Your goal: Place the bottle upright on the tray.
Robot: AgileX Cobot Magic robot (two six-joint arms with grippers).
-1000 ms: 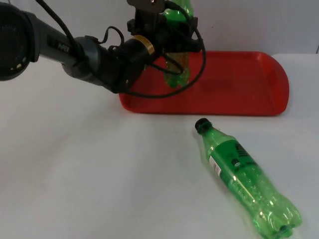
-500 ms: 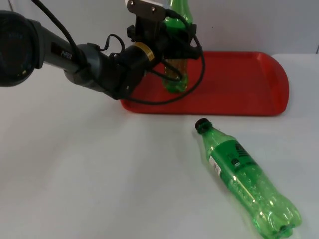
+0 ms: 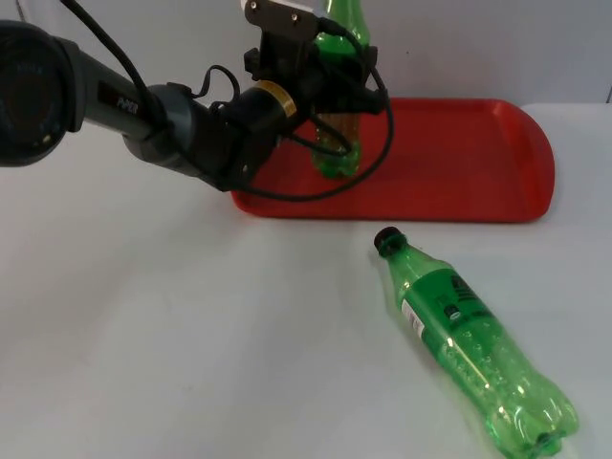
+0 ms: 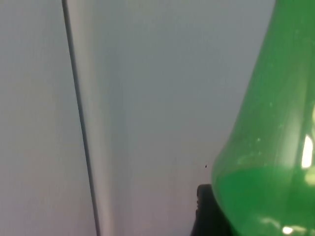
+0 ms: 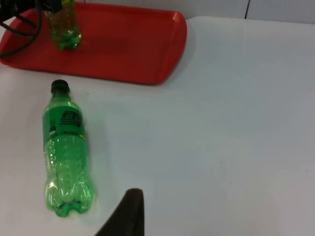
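Green ribbed plastic bottle (image 3: 337, 143) upright on glossy red tray (image 3: 459, 163), pinched by left gripper (image 3: 330, 81), right gripper unclear.

A second green plastic bottle with a black cap (image 3: 471, 345) lies on its side on the white tabletop (image 3: 172, 344) at the lower right of the top frame, cap pointing toward the upper left, while a grey partition wall (image 3: 497, 43) spans the frame's upper edge.
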